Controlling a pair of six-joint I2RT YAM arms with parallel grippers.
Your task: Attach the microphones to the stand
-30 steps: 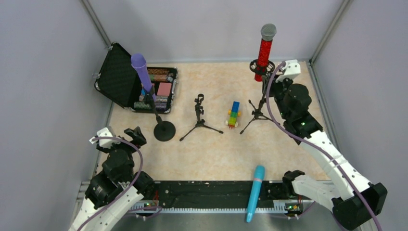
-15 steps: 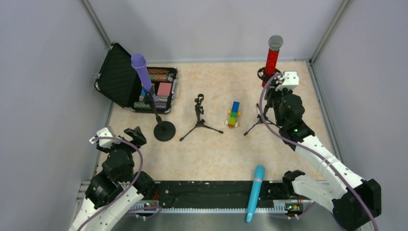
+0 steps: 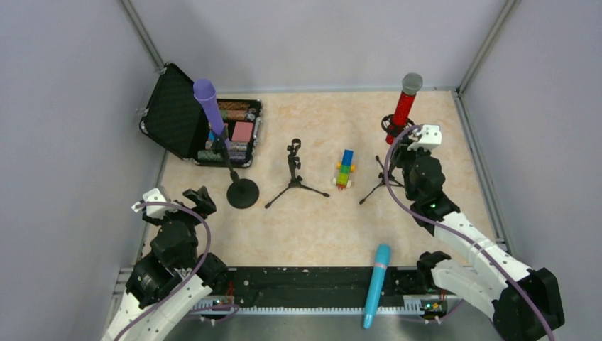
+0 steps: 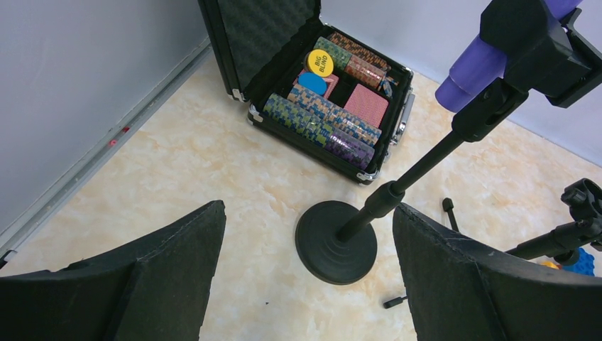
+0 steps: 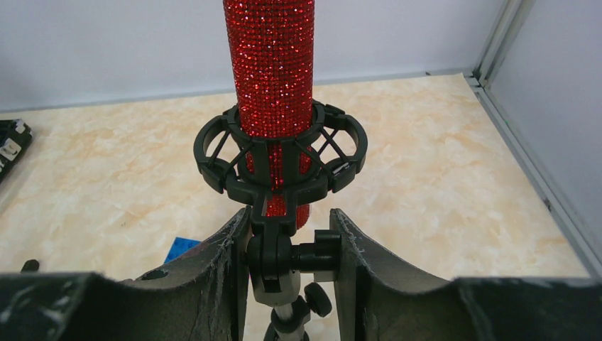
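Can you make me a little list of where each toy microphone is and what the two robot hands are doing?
purple microphone: clipped in the round-base stand, tilted
red glittery microphone: upright in the shock mount of the right tripod stand
cyan microphone: lying loose at the near edge, on no stand
middle tripod stand: empty
right gripper: closed on the right tripod stand, just under the shock mount
left gripper: open, holding nothing
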